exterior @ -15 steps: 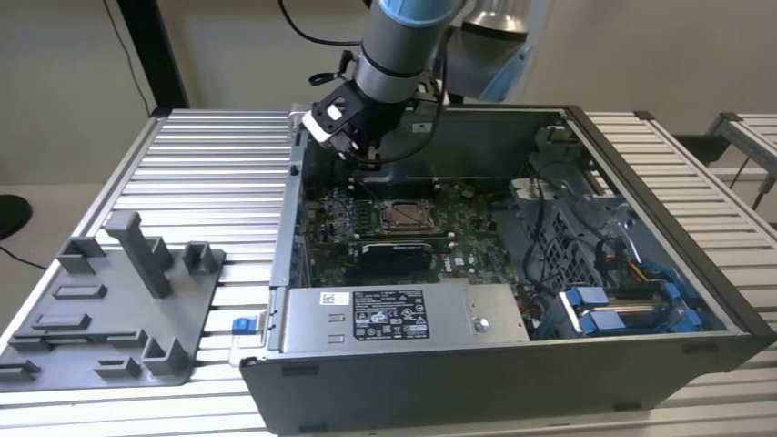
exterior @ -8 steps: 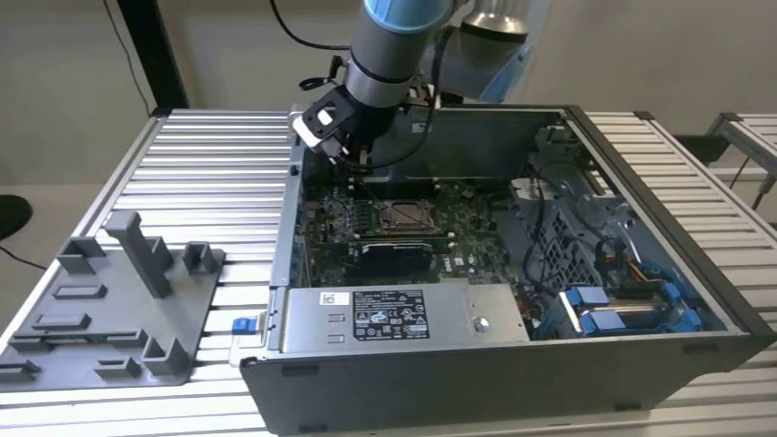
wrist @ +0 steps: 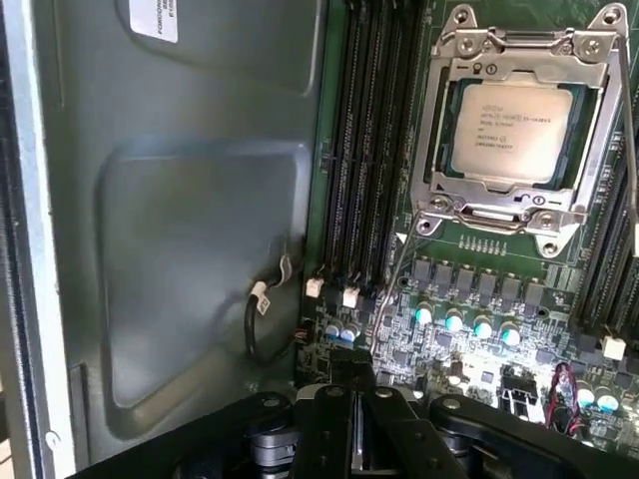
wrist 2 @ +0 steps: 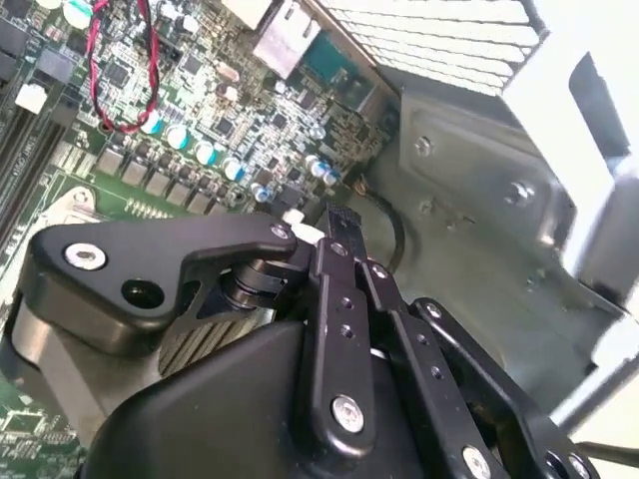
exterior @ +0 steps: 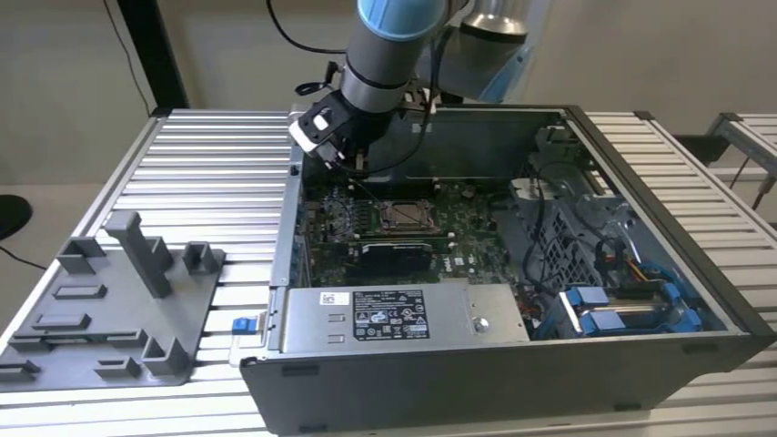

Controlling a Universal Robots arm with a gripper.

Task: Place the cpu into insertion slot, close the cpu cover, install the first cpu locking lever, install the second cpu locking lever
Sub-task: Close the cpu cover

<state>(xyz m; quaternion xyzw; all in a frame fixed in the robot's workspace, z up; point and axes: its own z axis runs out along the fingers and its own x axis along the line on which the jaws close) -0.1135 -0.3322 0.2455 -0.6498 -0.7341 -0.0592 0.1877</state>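
gripper (wrist: 351,384) pinched narrow, free end of a cpu locking lever at its tips, hovering over the board (wrist: 469,249) edge beside the case wall (wrist: 190,249); cpu (wrist: 514,125) seated in insertion slot (exterior: 405,215); cpu cover (wrist: 429,140) down around it

Silver cpu (wrist: 512,130) seated flat under lowered cpu cover (wrist: 431,120)

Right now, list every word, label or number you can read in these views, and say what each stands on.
Nothing can be quoted; all print is too small or blurred to read.
Power supply label, exterior view: dense print, too small.
Small white sticker beside it: too small.
cpu top face, first wrist view: several printed lines, blurred.
Case-wall sticker, first wrist view: partly out of frame, blurred.
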